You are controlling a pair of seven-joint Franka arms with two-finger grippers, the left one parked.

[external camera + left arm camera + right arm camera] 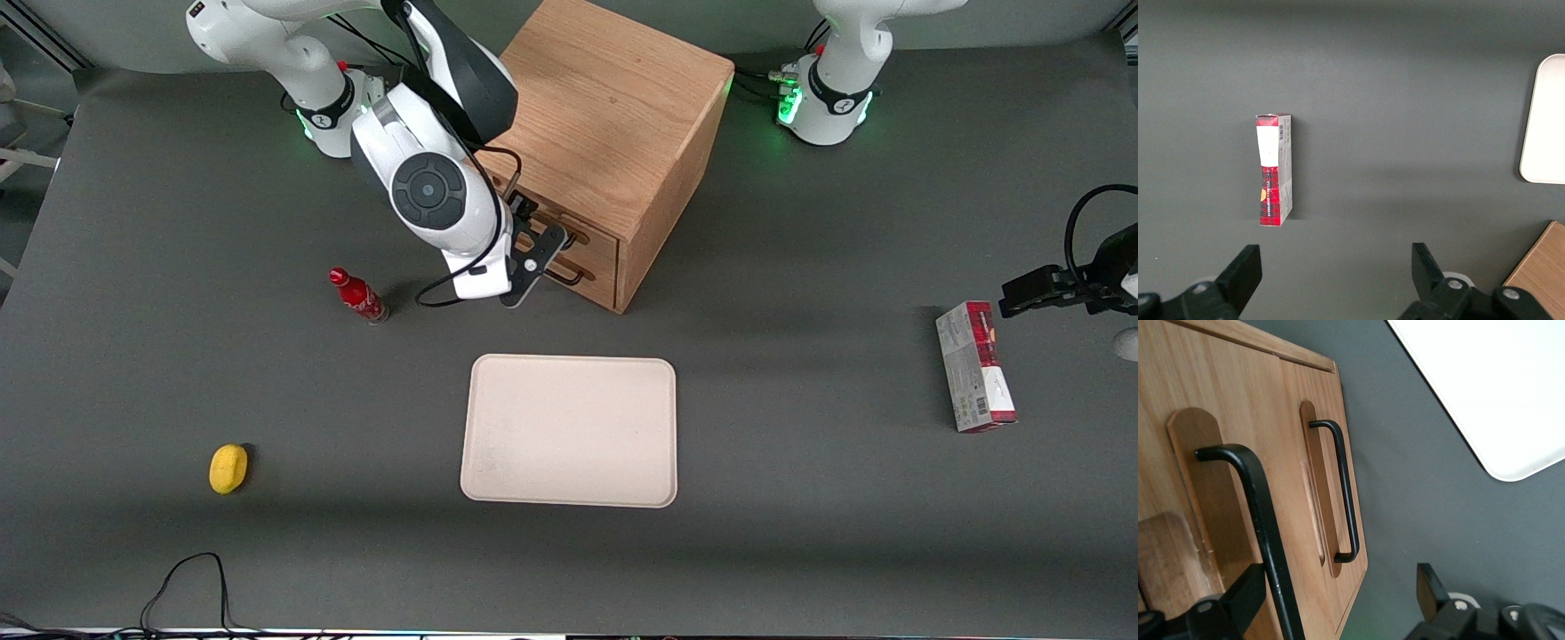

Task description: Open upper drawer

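Observation:
The wooden cabinet point(613, 116) stands on the table farther from the front camera than the tray. The upper drawer point(594, 233) looks shut, its front level with the lower drawer point(594, 267). My right gripper point(539, 253) is open right in front of the upper drawer. In the right wrist view the upper drawer's black handle point(1265, 527) runs between my fingers, close to one fingertip point(1241, 593) and apart from the other; the gripper point(1336, 592) is not closed on it. The lower drawer's handle point(1345, 493) lies farther along the cabinet front.
A beige tray point(569, 431) lies nearer the front camera than the cabinet and shows in the right wrist view point(1485, 380). A red bottle point(357, 296) stands beside my arm. A yellow object point(228, 468) lies toward the working arm's end. A red-and-white box point(973, 366) lies toward the parked arm's end.

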